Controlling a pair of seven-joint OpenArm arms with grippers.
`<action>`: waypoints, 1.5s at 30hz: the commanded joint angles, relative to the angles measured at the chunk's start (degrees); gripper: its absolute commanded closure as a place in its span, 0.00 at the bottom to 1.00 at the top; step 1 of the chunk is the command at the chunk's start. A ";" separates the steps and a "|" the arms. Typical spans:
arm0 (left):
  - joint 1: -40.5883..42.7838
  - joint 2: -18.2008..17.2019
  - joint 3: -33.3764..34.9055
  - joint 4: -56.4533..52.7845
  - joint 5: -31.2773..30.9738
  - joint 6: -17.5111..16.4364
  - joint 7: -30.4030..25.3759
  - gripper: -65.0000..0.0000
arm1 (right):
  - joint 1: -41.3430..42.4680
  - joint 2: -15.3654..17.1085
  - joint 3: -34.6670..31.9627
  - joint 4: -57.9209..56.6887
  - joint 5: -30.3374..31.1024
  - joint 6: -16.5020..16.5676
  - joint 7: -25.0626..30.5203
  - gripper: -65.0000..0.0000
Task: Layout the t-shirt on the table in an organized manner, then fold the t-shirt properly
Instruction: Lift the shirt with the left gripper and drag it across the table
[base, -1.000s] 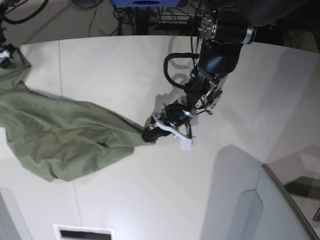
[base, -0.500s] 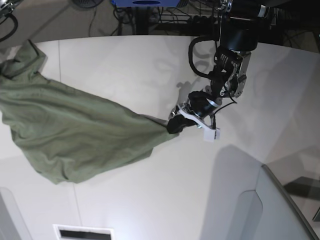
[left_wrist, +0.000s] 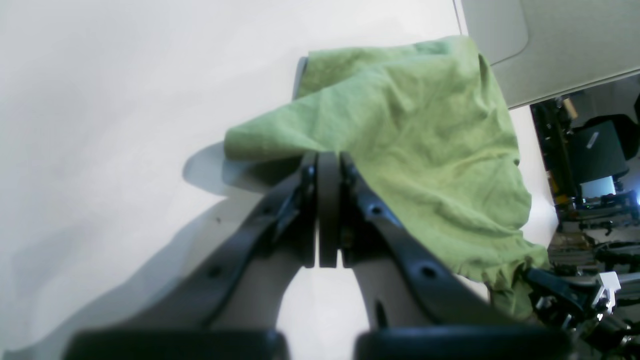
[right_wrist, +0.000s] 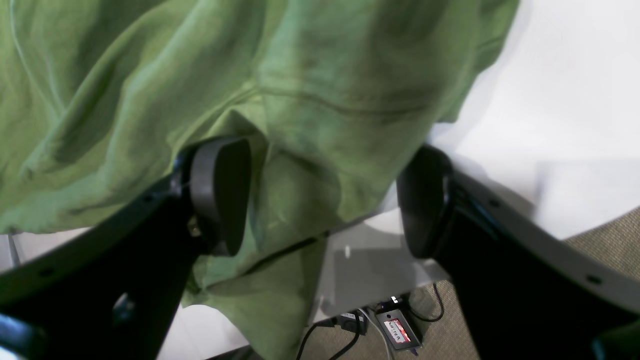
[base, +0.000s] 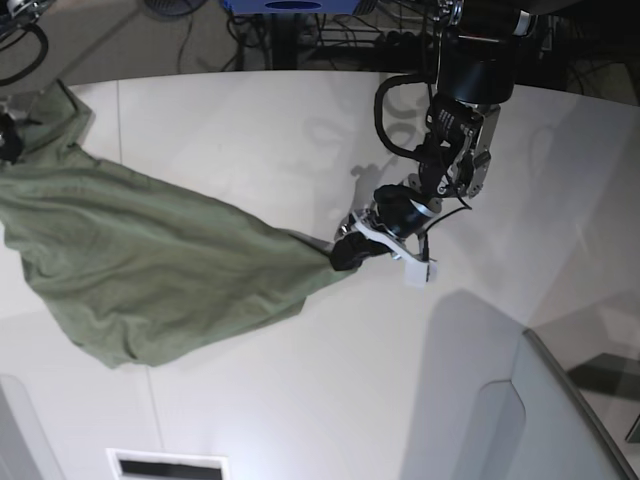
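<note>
A large white matte table (base: 300, 400) with a curved far edge fills the base view, with a grey translucent panel (base: 560, 420) at its near right corner. Across the table's left half lies the plain olive-green cotton t-shirt (base: 150, 270), rumpled and drawn out into a long wedge that narrows to a point towards the middle. At that point the left gripper (base: 345, 252), a black pincer on a black arm reaching down from the far right, has its jaws pressed together on the shirt's corner; its wrist view shows the two pads meeting with green cloth (left_wrist: 410, 145) spreading away beyond them. At the far left edge of the table, the right gripper (right_wrist: 320, 200) stands spread wide, the shirt's bunched fabric (right_wrist: 300, 100) hanging between and ahead of its black pads (right_wrist: 222, 195). Beyond the table lie dark cables (base: 300, 40) on the floor.
</note>
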 joint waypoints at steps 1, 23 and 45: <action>-1.09 -0.09 0.03 0.72 -0.86 -0.98 -0.96 1.00 | -0.33 0.19 -0.09 -0.09 -2.25 -0.60 -2.95 0.35; 0.41 -7.92 11.81 22.52 -0.86 11.15 -0.96 1.00 | -3.50 0.63 -0.35 39.55 -2.34 -0.60 -19.66 1.00; 0.23 -8.18 11.72 44.06 -1.47 14.67 20.22 1.00 | 3.80 5.56 -9.76 51.25 -2.43 -0.60 -25.37 1.00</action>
